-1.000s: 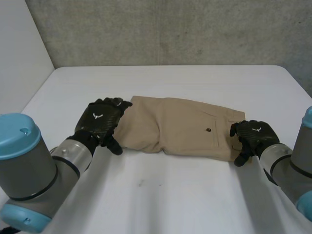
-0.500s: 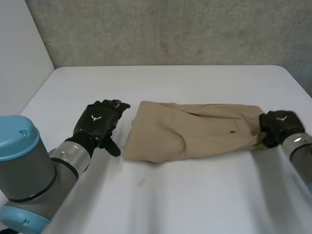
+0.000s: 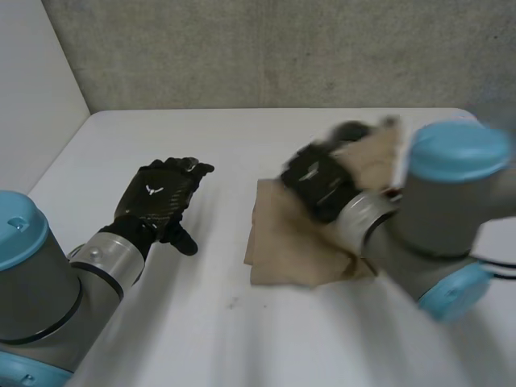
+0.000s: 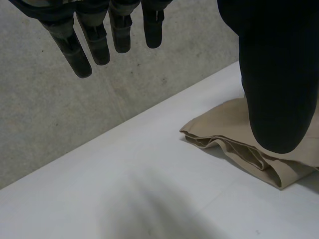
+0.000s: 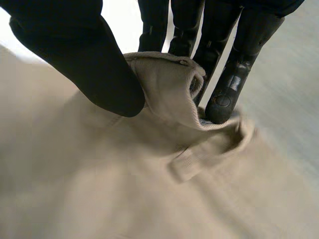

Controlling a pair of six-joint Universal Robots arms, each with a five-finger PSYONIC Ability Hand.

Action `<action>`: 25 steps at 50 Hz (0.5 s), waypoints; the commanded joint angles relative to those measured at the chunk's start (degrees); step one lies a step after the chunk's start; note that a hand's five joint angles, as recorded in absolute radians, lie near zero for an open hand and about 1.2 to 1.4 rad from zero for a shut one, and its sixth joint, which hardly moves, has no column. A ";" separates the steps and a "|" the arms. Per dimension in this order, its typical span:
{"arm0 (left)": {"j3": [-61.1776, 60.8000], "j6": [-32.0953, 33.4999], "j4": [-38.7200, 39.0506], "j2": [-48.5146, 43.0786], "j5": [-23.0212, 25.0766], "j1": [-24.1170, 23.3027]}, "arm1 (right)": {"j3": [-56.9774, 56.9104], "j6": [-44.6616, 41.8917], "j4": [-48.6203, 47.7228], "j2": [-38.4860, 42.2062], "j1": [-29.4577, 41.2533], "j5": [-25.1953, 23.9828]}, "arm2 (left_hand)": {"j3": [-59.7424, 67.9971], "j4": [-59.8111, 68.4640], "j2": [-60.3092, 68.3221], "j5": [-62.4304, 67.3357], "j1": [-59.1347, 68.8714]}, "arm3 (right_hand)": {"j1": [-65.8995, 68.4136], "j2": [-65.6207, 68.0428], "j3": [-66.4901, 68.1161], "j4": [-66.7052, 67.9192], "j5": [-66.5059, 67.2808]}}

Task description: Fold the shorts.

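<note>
My left robot hand [image 3: 161,200] hovers open above the counter [image 3: 242,339], apart from the shorts [image 3: 278,258]. The fold is under way: my right robot hand [image 3: 322,179] pinches the shorts' end, which lay stretched far right half a second ago and now hangs over the pile. Next I'd lay it squarely down and release.

A smooth white table [image 3: 242,339] with rounded far corners fills the lower two thirds of the head view. Tan cloth shorts [image 3: 278,250] lie directly on it, just right of the frame's centre. They are bunched into stacked layers, and their left and near edges rest flat on the surface. The left wrist view shows those layered edges touching the tabletop. A small dark speck [image 3: 232,304] marks the bare surface at lower centre.
</note>
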 commanded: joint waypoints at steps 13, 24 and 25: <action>7.01 0.14 0.87 -1.17 0.00 -0.28 | -0.03 23.28 -2.25 -6.40 -1.62 -4.72 | -2.16 -1.61 -1.41 -2.55 -1.02 | -45.80 -56.87 -58.25 -58.21 -55.85; 25.13 -3.56 -2.38 -14.53 -2.11 -10.12 | -4.15 36.94 4.85 -3.00 -8.05 -0.86 | -0.48 0.08 0.27 -0.87 0.66 | -45.80 -56.87 -58.25 -58.21 -55.85; 29.82 -5.99 -5.69 -18.62 -3.15 -11.52 | -5.04 36.76 6.00 -2.02 -8.05 -0.42 | 0.02 0.58 0.77 -0.37 1.16 | -45.80 -56.87 -58.25 -58.21 -55.85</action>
